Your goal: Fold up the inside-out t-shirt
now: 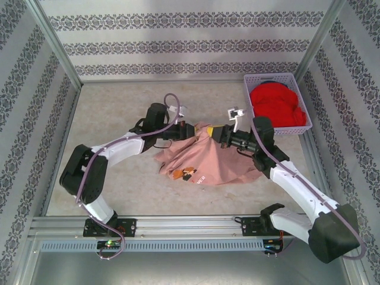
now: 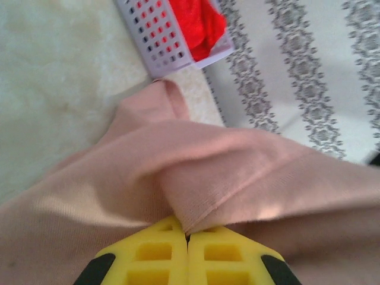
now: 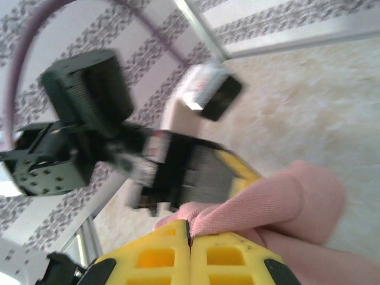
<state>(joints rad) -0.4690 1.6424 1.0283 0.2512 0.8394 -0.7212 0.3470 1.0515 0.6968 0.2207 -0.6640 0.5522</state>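
The inside-out t-shirt [image 1: 205, 160], dusty salmon pink with a small print near its front hem, is bunched at the table's centre and lifted at its top edge. My left gripper [image 1: 189, 129] pinches that top edge from the left; its yellow fingers [image 2: 154, 252] are shut on a seamed fold of the t-shirt [image 2: 237, 178]. My right gripper [image 1: 217, 132] pinches the same edge from the right, a hand's width away. Its yellow fingers [image 3: 228, 255] are shut on a pink fold [image 3: 279, 199]. The left gripper's black and yellow body [image 3: 196, 172] is blurred just beyond.
A lilac perforated basket [image 1: 286, 79] at the back right holds a bright red garment [image 1: 276, 105]; the basket [image 2: 157, 41] also lies ahead of my left wrist. Patterned walls and metal posts enclose the pale table [image 1: 113, 113].
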